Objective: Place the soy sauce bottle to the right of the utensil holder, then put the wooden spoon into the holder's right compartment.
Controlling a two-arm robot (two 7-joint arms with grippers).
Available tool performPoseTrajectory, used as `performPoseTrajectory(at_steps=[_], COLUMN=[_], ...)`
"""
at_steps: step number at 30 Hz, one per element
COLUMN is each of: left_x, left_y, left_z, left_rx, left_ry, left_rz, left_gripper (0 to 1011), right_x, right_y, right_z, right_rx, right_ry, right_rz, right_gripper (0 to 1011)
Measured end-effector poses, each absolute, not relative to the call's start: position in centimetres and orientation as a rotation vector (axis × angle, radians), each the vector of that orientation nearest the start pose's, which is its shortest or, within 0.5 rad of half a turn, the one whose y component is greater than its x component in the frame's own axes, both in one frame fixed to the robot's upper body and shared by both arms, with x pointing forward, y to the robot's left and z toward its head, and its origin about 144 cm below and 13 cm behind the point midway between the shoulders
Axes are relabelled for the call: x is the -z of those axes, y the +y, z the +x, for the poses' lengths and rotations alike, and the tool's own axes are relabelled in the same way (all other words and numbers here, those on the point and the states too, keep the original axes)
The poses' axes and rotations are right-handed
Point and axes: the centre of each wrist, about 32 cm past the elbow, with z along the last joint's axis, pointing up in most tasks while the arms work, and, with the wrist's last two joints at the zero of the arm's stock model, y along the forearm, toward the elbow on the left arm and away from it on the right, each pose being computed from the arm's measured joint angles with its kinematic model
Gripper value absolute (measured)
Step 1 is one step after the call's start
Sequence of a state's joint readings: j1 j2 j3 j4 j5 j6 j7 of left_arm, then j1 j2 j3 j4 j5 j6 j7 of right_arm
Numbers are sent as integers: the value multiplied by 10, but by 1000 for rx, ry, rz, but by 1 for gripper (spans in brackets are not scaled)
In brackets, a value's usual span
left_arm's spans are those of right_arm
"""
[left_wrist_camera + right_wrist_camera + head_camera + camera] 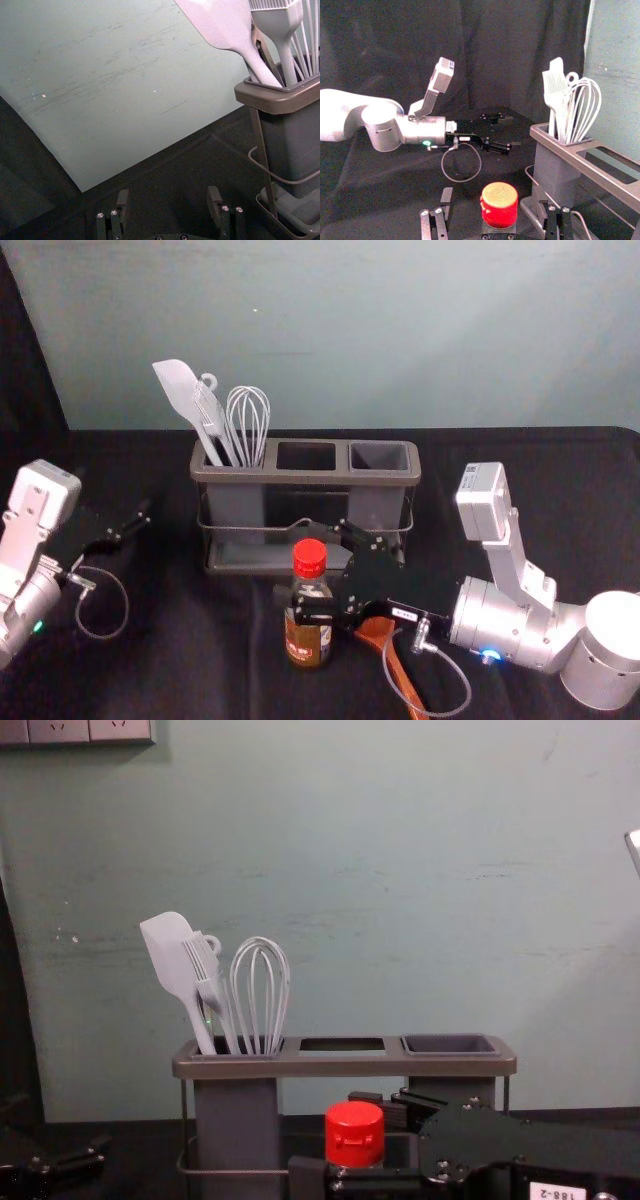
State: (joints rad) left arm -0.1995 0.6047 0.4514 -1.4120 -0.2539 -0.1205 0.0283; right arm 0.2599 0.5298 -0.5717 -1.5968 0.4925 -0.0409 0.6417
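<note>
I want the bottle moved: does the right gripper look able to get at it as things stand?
Probably yes: the right gripper is open around the soy sauce bottle, with nothing seen in between.

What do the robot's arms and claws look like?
The left arm and right arm are silvery, with rounded segments, a boxy part and a grey cable; the left claw and right claw are black. A green light marks the left arm, a blue light the right.

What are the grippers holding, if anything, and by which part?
Nothing: the right gripper stands open with the soy sauce bottle between its fingers, and the left gripper is open and empty.
</note>
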Motion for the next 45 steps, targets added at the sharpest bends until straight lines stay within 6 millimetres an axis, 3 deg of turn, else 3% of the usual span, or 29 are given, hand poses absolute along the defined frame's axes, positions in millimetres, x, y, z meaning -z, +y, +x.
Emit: performPoseTrajectory(at_steps=[8,27,39,45], left_x=[-1140,-1140,-1140,-1140], left_y=[310,310,310,310], left_z=[489,489,489,489], left_rx=[-1248,-1248,-1248,-1248], left_ry=[-285,-285,-285,-285], left_rz=[304,304,304,304], left_gripper=[1011,1011,1012,1011], right_x=[-1184,-1184,-1188,-1201], right_y=[-221,-222,-223,-233], right_z=[485,485,483,467], right_rx=[425,424,421,451], right_ry=[-69,-68,-78,-107], right_rz=[-58,-57,-53,-45], right_gripper=[971,395,393,393])
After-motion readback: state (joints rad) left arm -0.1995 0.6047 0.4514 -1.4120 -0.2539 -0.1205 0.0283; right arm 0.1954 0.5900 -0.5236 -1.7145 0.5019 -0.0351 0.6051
